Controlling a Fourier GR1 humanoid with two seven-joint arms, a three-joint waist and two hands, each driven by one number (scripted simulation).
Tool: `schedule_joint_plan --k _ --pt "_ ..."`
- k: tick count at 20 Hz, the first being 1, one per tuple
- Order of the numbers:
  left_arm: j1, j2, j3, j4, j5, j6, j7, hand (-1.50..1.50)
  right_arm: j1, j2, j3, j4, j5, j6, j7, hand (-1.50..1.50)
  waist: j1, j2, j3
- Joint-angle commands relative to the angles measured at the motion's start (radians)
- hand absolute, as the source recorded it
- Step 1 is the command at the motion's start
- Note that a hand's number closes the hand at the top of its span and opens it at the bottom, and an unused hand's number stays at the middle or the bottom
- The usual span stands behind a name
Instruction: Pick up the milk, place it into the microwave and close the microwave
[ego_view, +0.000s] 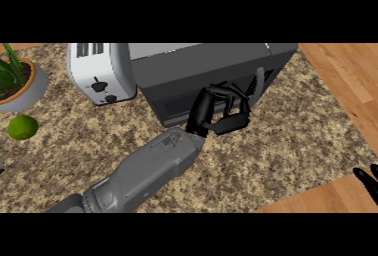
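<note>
The counter (280, 145) looks rough speckled stone, the microwave (199, 65) matt grey, the toaster (100, 70) glossy.

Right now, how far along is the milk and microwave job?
Done, probably: no milk shows on the counter, so it is likely inside the microwave. In hand: the left robot hand is at the microwave's door. Left: shutting the door fully; I cannot tell whether it is shut. The right robot hand rests at the view's right edge.
</note>
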Motion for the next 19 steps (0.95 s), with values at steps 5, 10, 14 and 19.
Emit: schedule_joint_plan --k 5,10,14,19 --pt "-0.054 0.001 0.055 0.104 0.043 0.015 -0.039 1.50 -0.009 -0.019 0.001 -0.029 -0.033 0.018 0.011 -1.50 -0.023 0.021 -0.001" --pt "-0.053 0.001 0.046 0.112 0.064 0.019 -0.061 1.50 -0.003 -0.038 0.006 -0.046 -0.035 0.031 0.027 -1.50 -0.031 0.019 -0.001" --pt "-0.054 0.001 0.045 0.117 0.080 0.029 -0.080 1.50 -0.003 -0.035 0.012 -0.049 -0.048 0.027 0.031 -1.50 -0.031 0.020 0.000" --pt "-0.052 0.001 0.030 0.118 0.097 0.034 -0.099 1.50 -0.012 -0.044 0.012 -0.071 -0.062 0.024 0.042 -1.50 -0.037 0.021 -0.001"
